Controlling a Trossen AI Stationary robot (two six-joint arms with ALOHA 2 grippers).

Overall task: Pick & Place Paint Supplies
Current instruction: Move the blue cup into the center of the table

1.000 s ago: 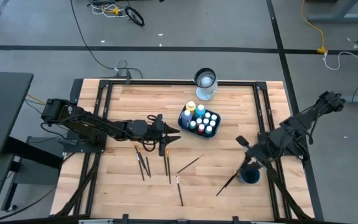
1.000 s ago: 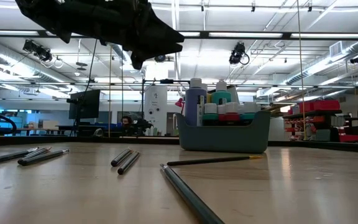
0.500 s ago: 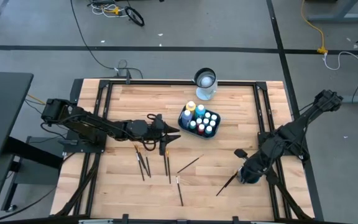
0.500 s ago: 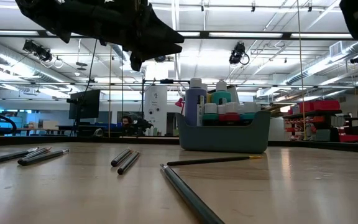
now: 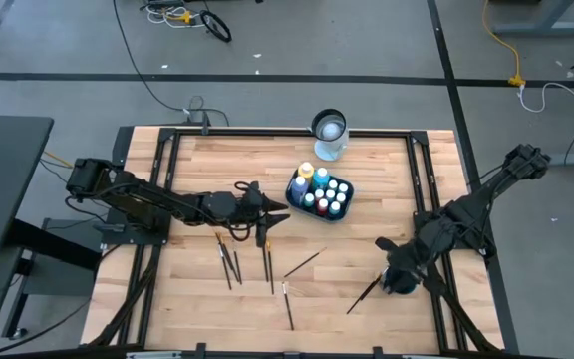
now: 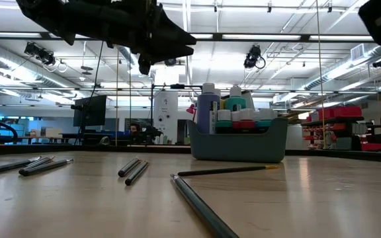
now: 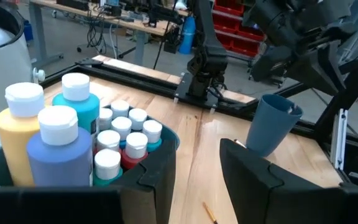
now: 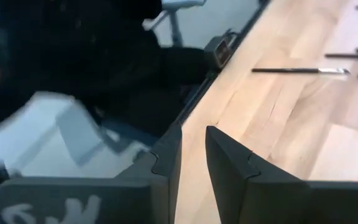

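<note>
The right gripper (image 5: 395, 274) is hanging well up at the lower right of the high view, over the blue cup (image 7: 272, 124) at that edge of the table (image 5: 367, 170). Its fingers are standing narrowly apart, and the right wrist view is showing only bare wood between them. One brush (image 5: 364, 295) is lying slanted just beside the cup. The other brushes (image 5: 269, 261) are lying loose below centre. The left gripper (image 5: 270, 215) is waiting above them at centre left, its fingers parted with nothing between.

The bottles (image 7: 120, 127) and the yellow bottle (image 7: 20, 124) are standing upright in the caddy (image 6: 237, 145) at upper centre, so the brushes look like the work remaining.

Judging from this, the right arm is working around the cup and the nearest brush. To do that well, it should be keeping its fingers clear above the cup while shifting, so the cup is not tipping. It should then be coming straight down across the brush handle, near its middle. A thin handle is likely to roll or pivot if pinched near one end.
</note>
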